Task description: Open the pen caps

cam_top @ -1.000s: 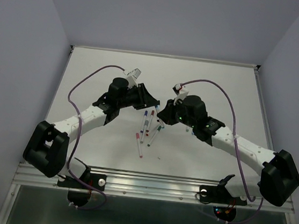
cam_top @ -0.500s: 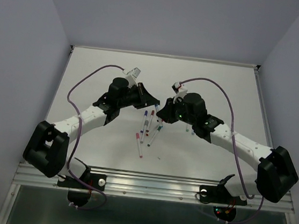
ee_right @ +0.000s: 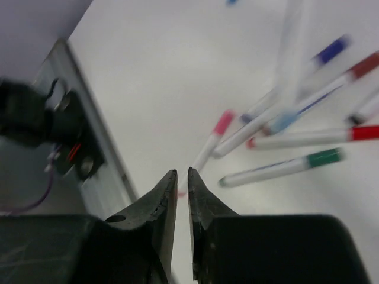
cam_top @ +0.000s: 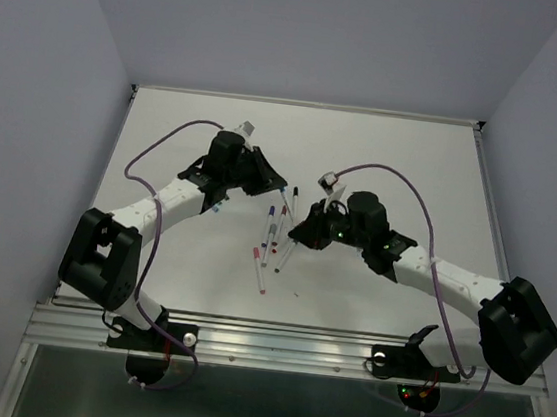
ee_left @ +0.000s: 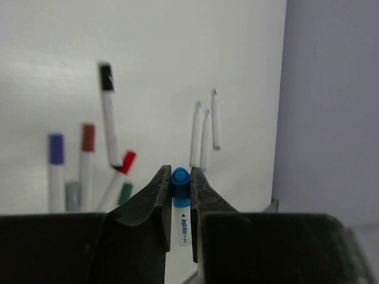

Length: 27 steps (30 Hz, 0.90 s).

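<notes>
My left gripper (ee_left: 180, 171) is shut on the blue pen cap (ee_left: 180, 179); a short stretch of that pen's white barrel (ee_left: 182, 223) shows between the jaws. From above, the left gripper (cam_top: 281, 190) hangs just behind the loose pens (cam_top: 275, 238). Beyond it lie pens with a black cap (ee_left: 106, 77), a red cap (ee_left: 127, 161) and a green cap (ee_left: 125, 192), plus three bare white barrels (ee_left: 196, 133). My right gripper (ee_right: 182, 173), seen from above (cam_top: 296, 238) at the pile's right side, shows a thin gap with nothing in it. Below it lie a pink cap (ee_right: 223, 123) and a green cap (ee_right: 324, 157).
The metal rail (cam_top: 284, 335) runs along the table's near edge and shows close to the right gripper as a grey strip (ee_right: 89, 136). A small speck (cam_top: 296, 293) lies in front of the pens. Purple walls (ee_left: 331, 106) close in the table's sides.
The left jaws have closed on the blue cap, and the left arm has swung back and to the left. The right gripper has dropped forward toward the pens.
</notes>
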Tool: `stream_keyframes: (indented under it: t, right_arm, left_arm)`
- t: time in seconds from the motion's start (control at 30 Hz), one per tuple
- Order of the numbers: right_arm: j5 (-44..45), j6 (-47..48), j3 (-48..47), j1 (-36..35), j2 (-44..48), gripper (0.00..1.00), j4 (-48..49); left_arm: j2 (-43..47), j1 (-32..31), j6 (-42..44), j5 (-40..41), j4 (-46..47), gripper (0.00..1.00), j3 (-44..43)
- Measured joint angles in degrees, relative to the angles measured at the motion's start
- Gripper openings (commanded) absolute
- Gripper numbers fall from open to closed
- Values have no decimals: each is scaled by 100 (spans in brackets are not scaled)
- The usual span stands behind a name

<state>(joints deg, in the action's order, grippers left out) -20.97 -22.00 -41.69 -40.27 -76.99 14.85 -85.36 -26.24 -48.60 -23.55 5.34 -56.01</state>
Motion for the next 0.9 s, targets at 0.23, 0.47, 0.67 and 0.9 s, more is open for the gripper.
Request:
stream_keyframes:
  t: [0.23, 0.47, 0.67, 0.9]
  right_arm:
    - [-1679, -509, 894, -774, 238, 1, -785]
    - [-1156, -444, 741, -717, 315, 28, -1126]
    - [448, 186, -387, -640, 310, 60, -1405]
    - [1552, 935, -1515, -494, -203, 68, -1366]
  left_arm:
    - [-133, 929, -144, 1707, 855, 0, -457]
    - [-42, 903, -210, 1797, 1091, 0, -354]
    - [208, 697, -181, 1447, 1049, 0, 98]
    - [535, 63, -166, 1228, 944, 0, 350]
